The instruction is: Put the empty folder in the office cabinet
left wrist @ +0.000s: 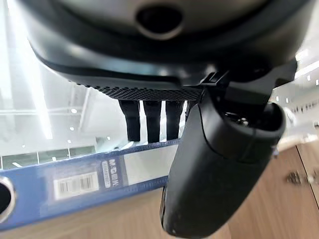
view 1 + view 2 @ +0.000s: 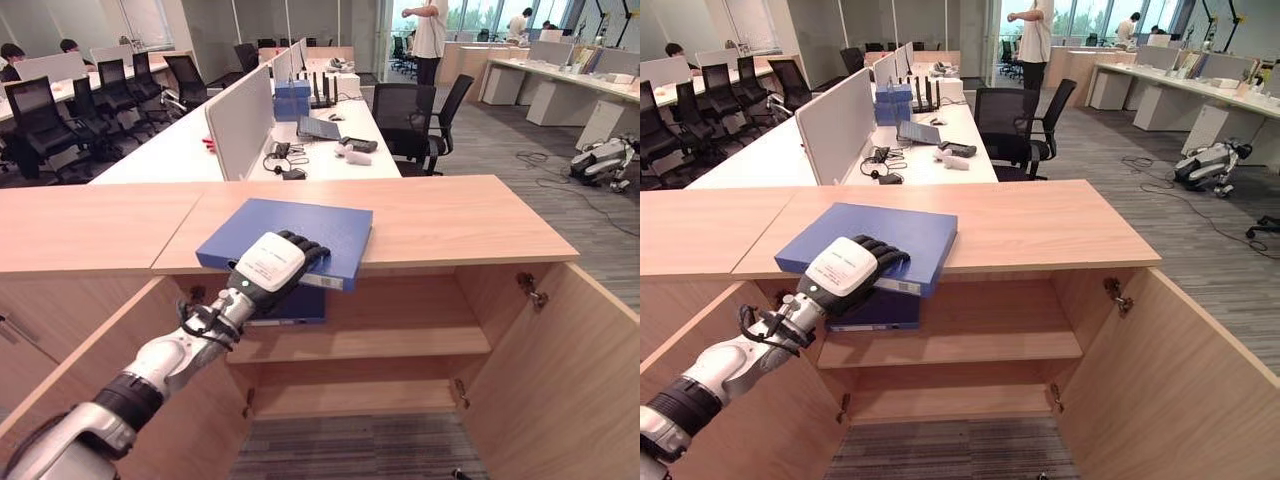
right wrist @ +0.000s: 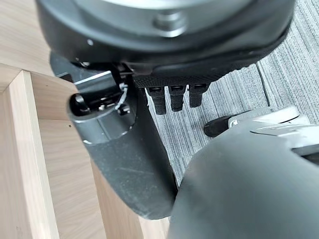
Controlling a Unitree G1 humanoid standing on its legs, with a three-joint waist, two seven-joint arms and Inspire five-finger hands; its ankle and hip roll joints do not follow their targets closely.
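A blue folder (image 2: 300, 232) lies flat on the wooden cabinet top (image 2: 450, 220), its labelled spine (image 1: 75, 184) hanging over the front edge. My left hand (image 2: 270, 262) rests on its near corner, fingers (image 1: 152, 119) over the cover and thumb (image 1: 219, 164) under the spine, still closing on the folder. Below, the cabinet stands open with a bare shelf (image 2: 400, 345). A second blue folder (image 2: 297, 305) sits inside on the upper shelf, just under my hand. My right hand (image 3: 124, 149) hangs open over grey carpet beside a wooden panel.
The cabinet's right door (image 2: 570, 370) swings out wide towards me. Behind the cabinet stand office desks (image 2: 340, 140) with a divider and black chairs (image 2: 410, 125). A person (image 2: 430, 35) stands far back. A robot dog (image 2: 605, 160) lies on the floor at right.
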